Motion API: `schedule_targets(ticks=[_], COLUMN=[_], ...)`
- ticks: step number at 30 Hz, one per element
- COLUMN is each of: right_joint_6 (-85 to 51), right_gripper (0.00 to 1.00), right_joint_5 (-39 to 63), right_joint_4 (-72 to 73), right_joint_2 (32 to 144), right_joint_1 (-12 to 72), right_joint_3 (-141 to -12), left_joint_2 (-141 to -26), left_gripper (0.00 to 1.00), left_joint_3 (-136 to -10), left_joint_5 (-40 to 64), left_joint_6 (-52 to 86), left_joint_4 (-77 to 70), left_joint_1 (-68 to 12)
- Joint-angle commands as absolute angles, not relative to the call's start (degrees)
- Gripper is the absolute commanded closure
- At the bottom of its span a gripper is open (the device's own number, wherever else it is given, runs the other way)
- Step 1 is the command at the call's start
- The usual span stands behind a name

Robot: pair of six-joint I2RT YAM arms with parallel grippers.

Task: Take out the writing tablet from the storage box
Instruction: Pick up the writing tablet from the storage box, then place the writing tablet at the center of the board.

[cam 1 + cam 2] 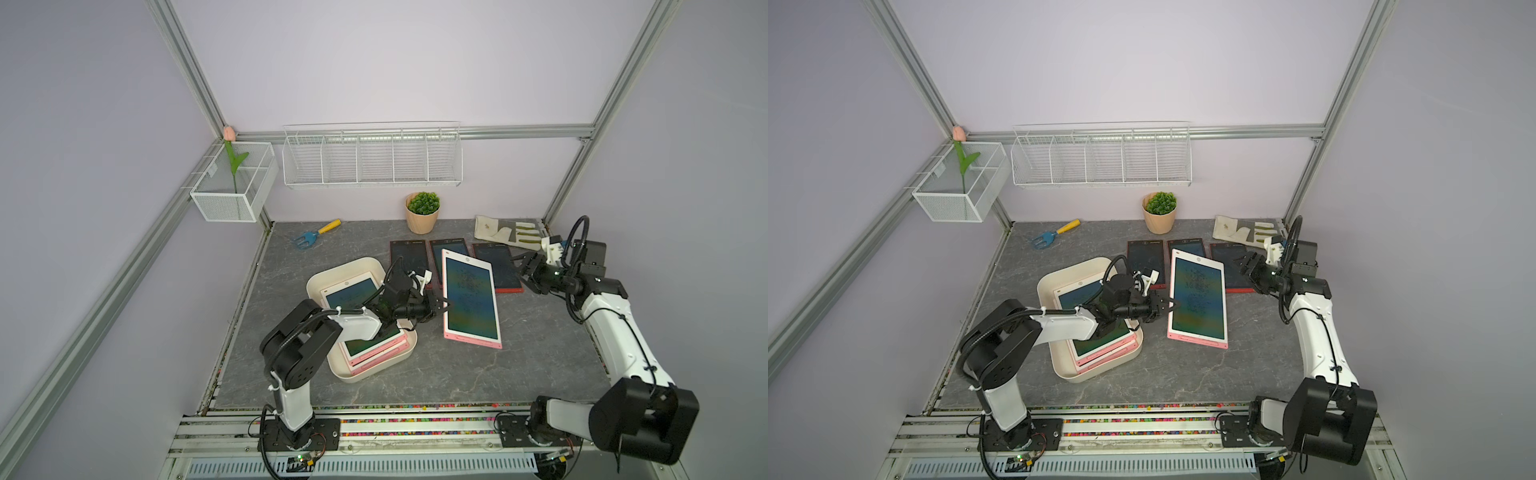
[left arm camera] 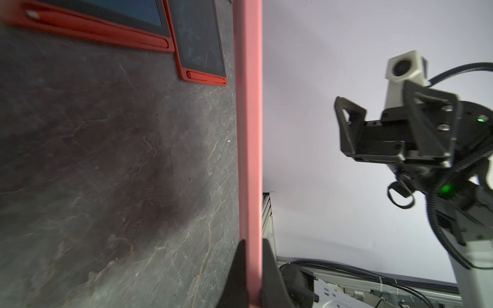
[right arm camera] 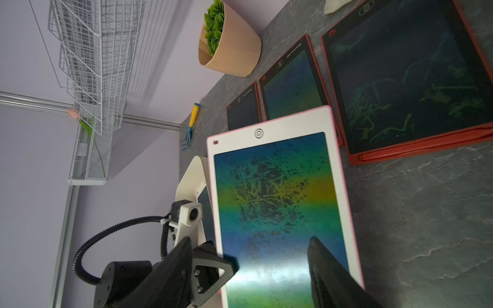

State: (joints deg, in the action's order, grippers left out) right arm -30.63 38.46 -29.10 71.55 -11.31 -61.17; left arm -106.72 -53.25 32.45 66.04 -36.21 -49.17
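The left hand (image 1: pixel 441 306) pinches the long edge of a pink-framed writing tablet (image 1: pixel 471 299), already clear of the storage box (image 1: pixel 353 268) and held tilted over the tabletop (image 1: pixel 540 353), its far end over the red tablets (image 1: pixel 409 257). Next it likely needs lowering flat and releasing (more pink tablets remain stacked in the box). The right hand (image 1: pixel 524 268), fingers spread and empty, hangs just beside the tablet's far edge.
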Motion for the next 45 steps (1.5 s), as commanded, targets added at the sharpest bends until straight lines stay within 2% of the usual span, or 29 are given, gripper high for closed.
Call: schedule_targets(ticks=[1,20,25,31,45], right_joint_6=[-28.1,-24.7,-24.1,-24.5,-25.0], right_gripper=[0.31,0.3,0.3,0.3,0.3], right_joint_5=[39.6,43.0,43.8,44.7,45.4], right_joint_4=[-33.0,-39.2,-40.1,-39.3,-37.6], right_joint_2=[69.3,61.4,60.1,58.9,57.5], right_joint_1=[-12.2,-12.4,-12.4,-12.4,-12.4], right_joint_3=[-60.4,-57.8,-57.3,-56.7,-55.1], left_joint_2=[-109.5,-122.3,-128.1,-129.8,-136.1], left_gripper=[1.0,1.0,1.0,1.0,1.0], left_joint_3=[-58.4,-66.1,-66.4,-64.9,-63.3], left_joint_5=[27.0,9.1,6.3,3.9,5.5], left_joint_6=[69.1,79.8,86.1,88.0,92.0], left_joint_4=[-40.4,-47.2,-55.7,-57.7,-62.3], left_joint_1=[-53.2,-68.5,-70.3,-72.1,-72.0])
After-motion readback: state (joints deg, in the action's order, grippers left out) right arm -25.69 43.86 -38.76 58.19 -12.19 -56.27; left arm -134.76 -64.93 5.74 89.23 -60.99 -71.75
